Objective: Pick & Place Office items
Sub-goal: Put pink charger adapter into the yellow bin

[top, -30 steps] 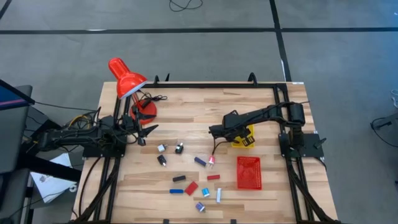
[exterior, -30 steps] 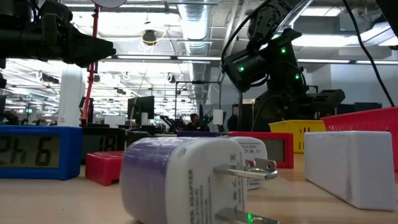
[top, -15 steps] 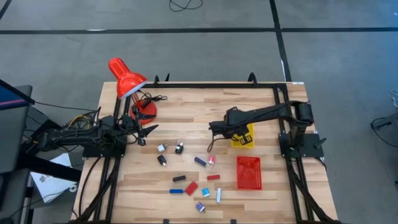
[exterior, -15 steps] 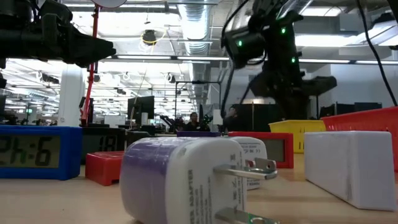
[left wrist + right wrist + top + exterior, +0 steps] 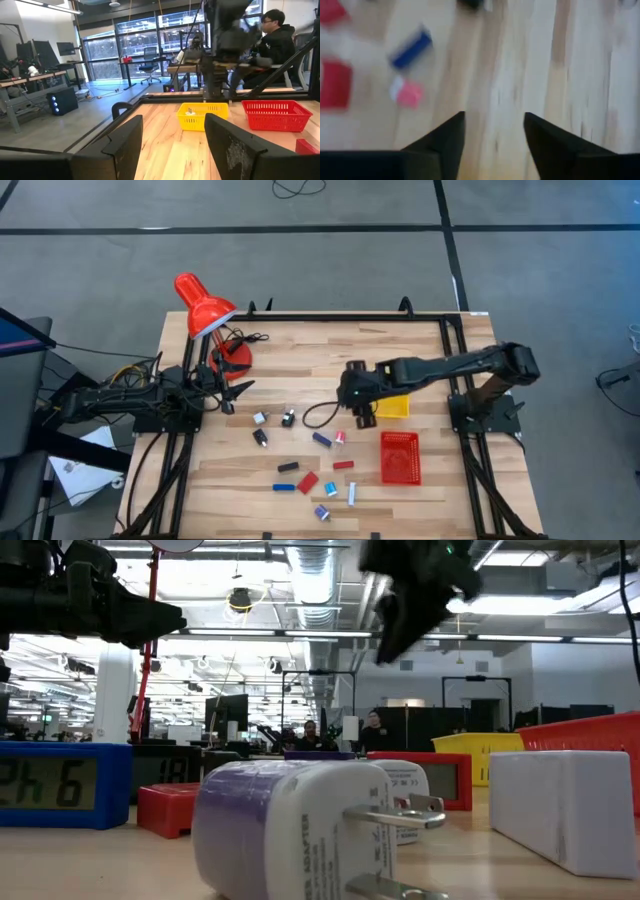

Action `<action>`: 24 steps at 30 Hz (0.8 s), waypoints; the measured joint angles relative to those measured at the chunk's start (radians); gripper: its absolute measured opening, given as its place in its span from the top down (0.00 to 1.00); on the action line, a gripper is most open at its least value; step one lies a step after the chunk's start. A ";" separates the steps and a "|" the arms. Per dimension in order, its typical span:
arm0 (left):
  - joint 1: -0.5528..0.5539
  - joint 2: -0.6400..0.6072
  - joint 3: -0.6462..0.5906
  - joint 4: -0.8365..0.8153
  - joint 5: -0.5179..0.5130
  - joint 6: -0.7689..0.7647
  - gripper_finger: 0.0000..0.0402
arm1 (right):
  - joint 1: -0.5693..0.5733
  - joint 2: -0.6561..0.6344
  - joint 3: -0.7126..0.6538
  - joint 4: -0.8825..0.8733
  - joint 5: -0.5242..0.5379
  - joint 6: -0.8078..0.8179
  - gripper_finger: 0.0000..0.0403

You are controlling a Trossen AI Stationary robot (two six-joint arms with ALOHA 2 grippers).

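**High view: right arm over the table's middle**

Right gripper (image 5: 352, 392) hangs with fingers spread, holding nothing, beside the yellow tray (image 5: 393, 408). Office items (image 5: 312, 463) lie scattered lower center. Left gripper (image 5: 232, 393) waits open at left, near the red lamp (image 5: 203, 308).

I see the office items scattered loose on the wooden tabletop, none stacked. A small white-and-silver piece (image 5: 260, 418) lies just beside a black-and-green one (image 5: 288, 418), with a black clip (image 5: 260, 437) below them. Toward the middle, a short dark-blue bar (image 5: 321, 439) sits next to a pink-and-white bit (image 5: 339, 439). Nearer the front edge I count a black bar (image 5: 287, 467), a flat red block (image 5: 307, 482), a thin blue bar (image 5: 284, 487), a small red bar (image 5: 343, 465), a light-blue bit (image 5: 331, 489), a white stick (image 5: 351, 493) and a purple-and-white plug adapter (image 5: 322, 512).
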 joint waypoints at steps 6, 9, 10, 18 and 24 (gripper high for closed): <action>0.000 0.000 0.000 0.008 0.000 0.000 0.48 | 0.086 0.049 0.000 0.133 0.000 0.085 0.31; 0.000 0.000 0.000 0.011 0.000 0.000 0.48 | 0.134 0.106 -0.002 0.132 0.035 0.138 0.27; 0.000 0.000 0.000 0.012 0.000 0.000 0.48 | 0.148 0.126 -0.002 0.140 0.063 0.188 0.27; 0.000 0.000 0.000 0.013 0.000 -0.007 0.48 | 0.211 0.222 -0.002 0.186 0.090 0.456 0.27; 0.000 0.000 0.000 0.012 0.001 -0.030 0.48 | 0.212 0.246 -0.002 0.119 0.138 0.599 0.26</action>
